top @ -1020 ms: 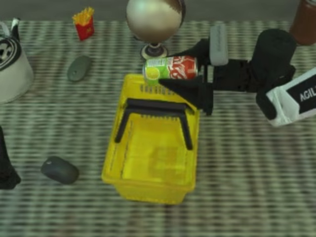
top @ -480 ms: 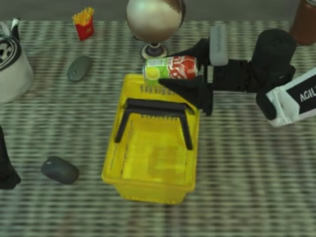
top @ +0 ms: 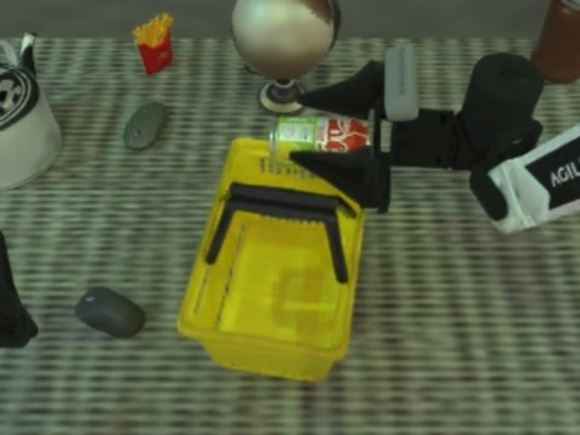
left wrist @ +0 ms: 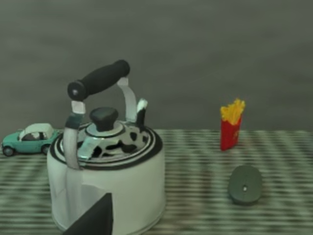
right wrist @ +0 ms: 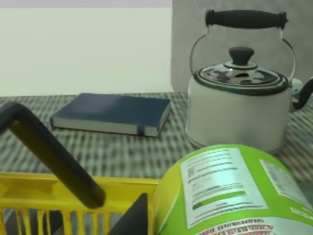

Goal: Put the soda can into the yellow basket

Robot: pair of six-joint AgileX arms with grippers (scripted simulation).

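Observation:
The soda can [top: 322,134] lies on its side at the far rim of the yellow basket [top: 201,285], its green end over the basket. My right gripper [top: 299,124] is open, one finger on each side of the can, with a gap between the far finger and the can. In the right wrist view the can [right wrist: 230,191] fills the near corner above the basket's rim [right wrist: 49,188] and black handle [right wrist: 49,152]. My left gripper [top: 11,322] stays parked at the left edge, and one of its fingertips [left wrist: 98,215] shows far off to the side.
A white kettle [top: 18,118] stands far left, and a ball on a stand [top: 281,36] is behind the basket. Also on the table are a fries box [top: 154,43], two grey mice [top: 145,125] [top: 109,311], a brown cylinder [top: 557,36], a book [right wrist: 112,113] and a toy car [left wrist: 29,138].
The right gripper's fingers have spread apart and let go of the can. The can has dropped a little and turned. The basket has shifted slightly toward the left front.

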